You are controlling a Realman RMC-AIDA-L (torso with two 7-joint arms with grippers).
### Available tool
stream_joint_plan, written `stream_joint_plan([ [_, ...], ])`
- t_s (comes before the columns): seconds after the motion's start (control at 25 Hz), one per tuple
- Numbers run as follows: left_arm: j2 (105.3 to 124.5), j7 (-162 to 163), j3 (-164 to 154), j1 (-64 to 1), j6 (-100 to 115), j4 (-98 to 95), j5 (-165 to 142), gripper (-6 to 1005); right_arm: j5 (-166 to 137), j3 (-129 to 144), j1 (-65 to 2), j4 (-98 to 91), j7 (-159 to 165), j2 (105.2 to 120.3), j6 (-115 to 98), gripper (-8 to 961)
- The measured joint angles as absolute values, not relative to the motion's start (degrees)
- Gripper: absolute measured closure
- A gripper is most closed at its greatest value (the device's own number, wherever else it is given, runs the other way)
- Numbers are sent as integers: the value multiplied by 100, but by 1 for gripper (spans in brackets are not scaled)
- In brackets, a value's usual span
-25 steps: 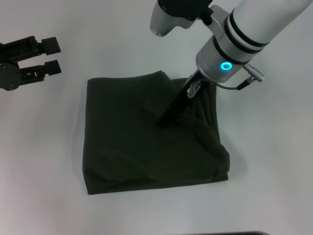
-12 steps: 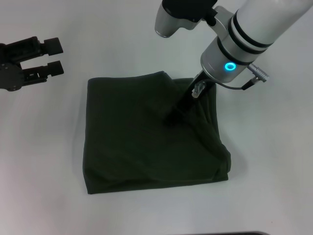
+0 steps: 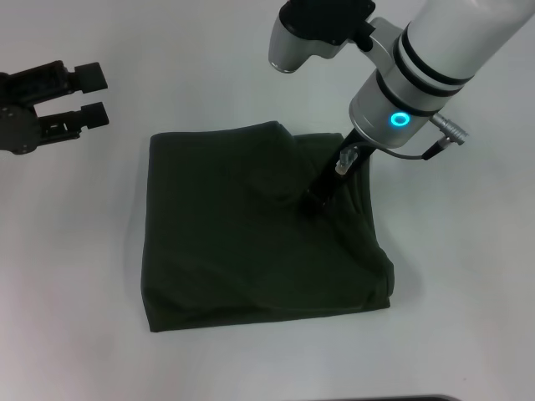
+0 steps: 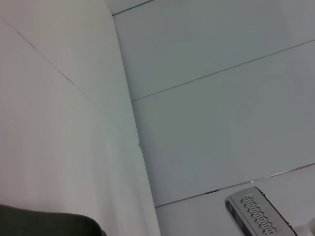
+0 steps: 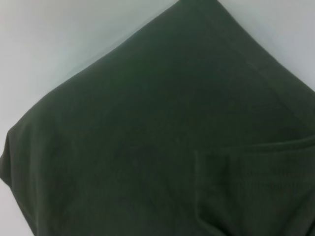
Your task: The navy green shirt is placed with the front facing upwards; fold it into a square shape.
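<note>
Lying on the white bench (image 3: 468, 276) | the navy green shirt (image 3: 242, 242) is already folded into a near square | right tool (image 3: 313, 199) tip touches its top layer, grip cannot be told | left tool (image 3: 88, 96) wide apart, off to the side | only tidying looks left

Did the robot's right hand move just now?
Yes. The right hand slid over the navy green shirt toward its right edge, away from the parked left hand.

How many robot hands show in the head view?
2: the left hand off the folded navy green shirt, over the table's far left; the right hand down on the shirt's far right part.
</note>
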State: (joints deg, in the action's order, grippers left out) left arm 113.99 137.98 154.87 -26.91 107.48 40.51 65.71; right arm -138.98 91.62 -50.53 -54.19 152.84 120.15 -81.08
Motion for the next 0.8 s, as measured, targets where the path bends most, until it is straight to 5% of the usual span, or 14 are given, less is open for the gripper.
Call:
stream_joint_plan([
  [0.12, 11399, 13799, 15486, -2691, 10750, 4051, 6560, 190, -13900, 9143, -5053, -5429, 15330, 12003, -8110, 551],
  [0.24, 11399, 13799, 15486, -2688, 10758, 4051, 6559, 190, -13927, 9145, -5053, -5443, 15386, 11992, -8128, 793],
  [0.44, 11399, 13798, 15486, -2691, 10767, 4051, 6557, 190, -14047, 9111, -5020, -5620, 15505, 11995, -8183, 937],
  [0.8, 11399, 13799, 15486, -2674, 10781, 4051, 6548, 190, -14030, 8624, -4763, -6088, 15604, 11979, -8517, 936],
])
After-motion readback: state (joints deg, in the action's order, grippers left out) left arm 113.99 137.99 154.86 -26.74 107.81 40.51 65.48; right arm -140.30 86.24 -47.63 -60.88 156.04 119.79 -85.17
